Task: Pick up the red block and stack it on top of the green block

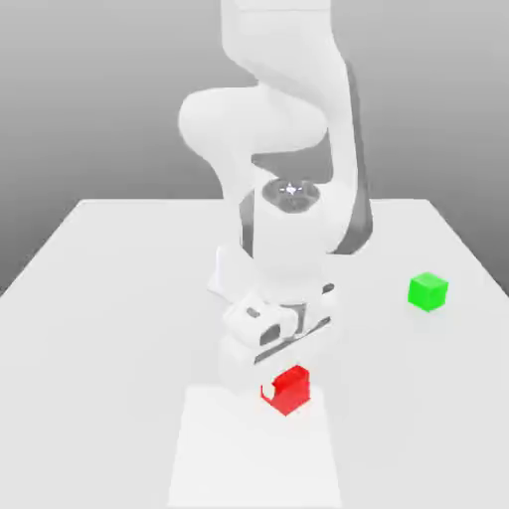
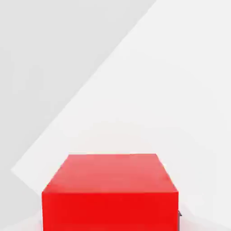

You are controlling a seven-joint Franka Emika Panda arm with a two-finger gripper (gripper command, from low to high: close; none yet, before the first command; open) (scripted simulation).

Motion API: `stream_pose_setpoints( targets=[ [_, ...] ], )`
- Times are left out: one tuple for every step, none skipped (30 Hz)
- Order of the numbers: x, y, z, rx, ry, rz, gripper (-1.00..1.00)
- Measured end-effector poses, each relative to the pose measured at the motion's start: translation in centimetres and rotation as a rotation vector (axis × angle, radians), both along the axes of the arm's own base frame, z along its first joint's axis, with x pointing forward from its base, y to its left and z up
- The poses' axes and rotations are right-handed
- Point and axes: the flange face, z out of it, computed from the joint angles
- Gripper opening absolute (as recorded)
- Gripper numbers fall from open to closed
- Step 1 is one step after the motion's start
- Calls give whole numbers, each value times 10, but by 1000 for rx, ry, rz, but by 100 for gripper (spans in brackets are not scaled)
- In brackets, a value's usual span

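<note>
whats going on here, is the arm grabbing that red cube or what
A white robot arm is bent low over the table, with its hand down on the red block. The hand has shut on the block, which sits low on the table surface rather than lifted. In the hand view the red block looms large right under the camera. The green block stands apart, toward the exterior view's right, with nothing on it, so the stacking is not yet done.

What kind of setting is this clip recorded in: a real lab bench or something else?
A simulated tabletop, by the look of it: a featureless white table against a blank grey backdrop, a smooth white arm over it, and two flat-coloured cubes, the red block and the green block.
</note>
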Motion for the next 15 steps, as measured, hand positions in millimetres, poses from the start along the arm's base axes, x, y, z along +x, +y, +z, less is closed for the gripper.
stream_pose_setpoints(
  targets=[
    [0, 0, 7, 0, 0, 0, -100],
    [1, 0, 15, 0, 0, -1, -100],
    [1, 0, 23, 0, 0, 0, -100],
    [0, 0, 31, 0, 0, 0, -100],
    [0, 0, 39, 0, 0, 0, -100],
    [-1, 1, 46, 1, 0, 5, -100],
    [-3, 14, 51, 2, -1, 48, -100],
    [-6, 30, 55, 4, -2, 104, -100],
    [-10, 49, 58, 5, -4, 169, -100],
    [-15, 68, 62, 7, -5, 237, -100],
    [-22, 88, 65, 9, -6, 307, -100],
    [-30, 107, 67, 10, -7, 378, -100],
    [-40, 126, 70, 11, -8, 450, -100],
    [-51, 145, 73, 12, -8, 522, -100],
    [-63, 163, 75, 13, -9, 594, -100]
  ],
)
